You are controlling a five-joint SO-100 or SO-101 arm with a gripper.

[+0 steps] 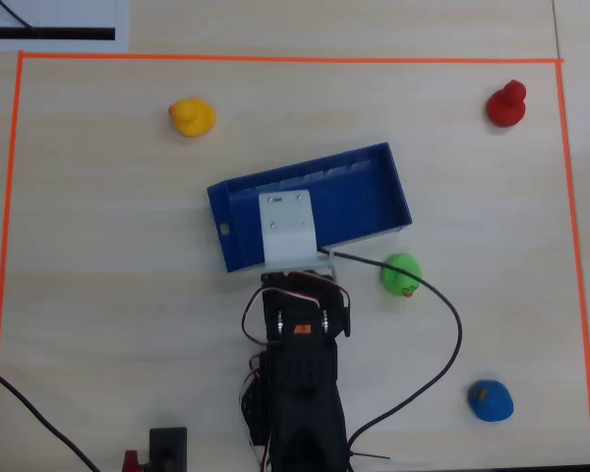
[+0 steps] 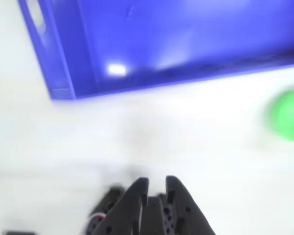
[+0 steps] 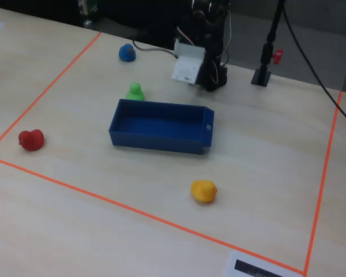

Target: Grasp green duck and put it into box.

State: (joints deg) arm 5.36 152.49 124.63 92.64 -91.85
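Blurring does not hide that the gripper [image 2: 157,188] holds nothing.

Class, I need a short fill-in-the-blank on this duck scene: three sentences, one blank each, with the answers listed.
1. The box holds ____ ducks.
2. In the overhead view, the duck nearest the box is the ____ one.
3. The tool grips ____.

Answers: no; green; nothing

No text, label, brand or number can be read anywhere; the white sheet [image 3: 259,267] carries only a black bar.
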